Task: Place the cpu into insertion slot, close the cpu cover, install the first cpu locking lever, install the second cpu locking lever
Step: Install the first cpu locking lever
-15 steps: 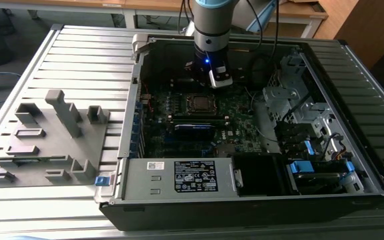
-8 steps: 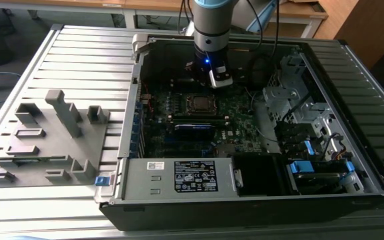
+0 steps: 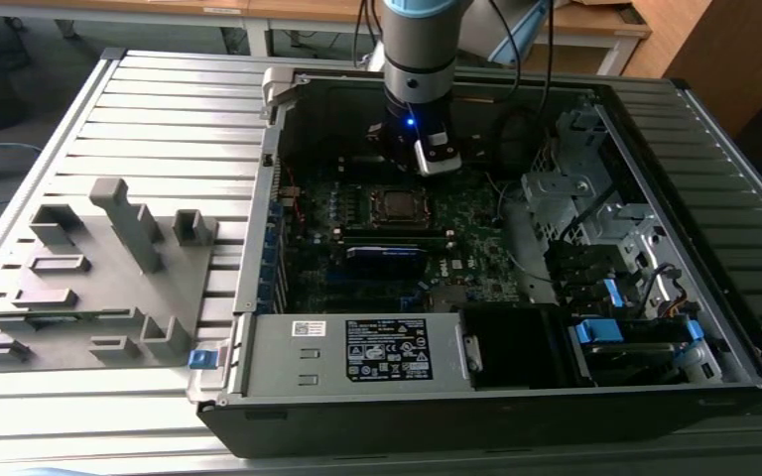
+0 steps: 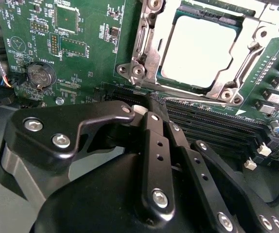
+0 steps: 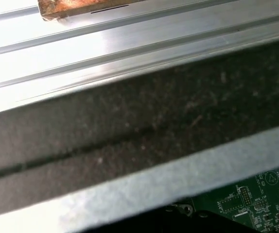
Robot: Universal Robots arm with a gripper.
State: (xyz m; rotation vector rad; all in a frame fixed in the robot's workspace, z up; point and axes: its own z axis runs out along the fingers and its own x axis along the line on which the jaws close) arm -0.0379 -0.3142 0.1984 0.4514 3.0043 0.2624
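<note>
**A:** Where is the cpu, and how does it lie?

**B:** The cpu point(image 4: 200, 51) lies flat in the insertion slot point(image 3: 373, 202), with its silver top facing up. It is square, so it has no long axis. Its edges run parallel to the cpu cover point(image 4: 227, 86), which is down around it.

**A:** How many of each thing?

**B:** One cpu, one cover, one slot. On the motherboard point(image 4: 95, 48) I count one round coin battery point(image 4: 40, 75). Long black memory slots point(image 4: 212, 126) run just beside the socket, but their number I cannot tell.

**A:** And the gripper?

**B:** The gripper point(image 4: 154, 110) hangs over the board near the socket, fingers pressed together, nothing between them. In the exterior view it is inside the open computer case point(image 3: 487, 421). One grey fixture tray point(image 3: 90, 288) lies at the exterior view's left.
</note>
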